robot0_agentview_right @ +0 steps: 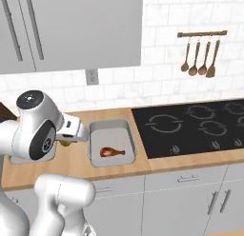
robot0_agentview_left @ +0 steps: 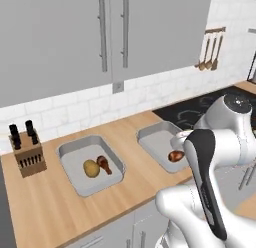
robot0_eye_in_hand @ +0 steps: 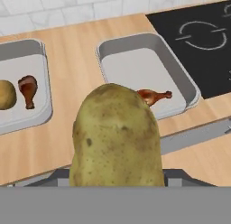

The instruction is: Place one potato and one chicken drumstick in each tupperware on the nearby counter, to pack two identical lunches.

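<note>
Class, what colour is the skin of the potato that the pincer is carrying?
The oval smooth-skinned potato is yellow-brown with darker brown speckles, seen best in the hand view.

My white arm with dark joints is folded high above the wooden counter, the elbow raised and the forearm reaching forward and down. My two-finger gripper (robot0_eye_in_hand: 116,184) points forward and down, and it is closed on a yellow-brown oval potato (robot0_eye_in_hand: 116,137). The potato stands upright between my fingers and leaves both tips showing in the hand view.

Wooden counter (robot0_agentview_left: 130,184), seemingly matt potato (robot0_eye_in_hand: 116,137)
</note>
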Motion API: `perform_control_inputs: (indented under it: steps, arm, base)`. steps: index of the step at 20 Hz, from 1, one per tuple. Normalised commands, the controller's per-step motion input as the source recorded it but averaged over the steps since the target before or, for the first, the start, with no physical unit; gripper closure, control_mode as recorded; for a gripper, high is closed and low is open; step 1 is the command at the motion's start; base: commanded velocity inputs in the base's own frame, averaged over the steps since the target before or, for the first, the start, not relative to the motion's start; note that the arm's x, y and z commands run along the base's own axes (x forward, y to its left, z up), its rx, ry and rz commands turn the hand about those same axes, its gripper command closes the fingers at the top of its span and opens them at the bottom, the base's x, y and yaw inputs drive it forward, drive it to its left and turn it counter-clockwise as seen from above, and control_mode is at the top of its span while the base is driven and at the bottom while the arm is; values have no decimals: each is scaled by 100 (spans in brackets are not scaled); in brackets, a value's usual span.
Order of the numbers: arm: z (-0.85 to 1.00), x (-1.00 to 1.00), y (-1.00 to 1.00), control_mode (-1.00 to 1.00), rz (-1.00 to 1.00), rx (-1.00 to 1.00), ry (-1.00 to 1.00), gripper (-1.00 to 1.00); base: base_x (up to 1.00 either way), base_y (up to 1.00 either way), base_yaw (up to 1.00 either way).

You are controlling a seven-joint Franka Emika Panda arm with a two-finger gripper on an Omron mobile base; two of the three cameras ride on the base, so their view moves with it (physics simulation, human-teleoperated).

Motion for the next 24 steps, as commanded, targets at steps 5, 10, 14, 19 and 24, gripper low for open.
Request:
perform_control_inputs:
  steps: [5,10,14,19,24]
  arm:
    - [0,0,0,100,0,0,0,100]
    - [-68,56,0,-100,23,0,4,100]
    - [-43,55,-3,-100,2,0,-1,100]
    - [-23,69,-31,-100,0,0,0,100]
    - [-36,67,-59,-100,0,0,1,100]
  base:
    - [99,0,38]
    - [0,0,0]
    - [0,0,0]
    - [0,0,0]
    - [0,0,0]
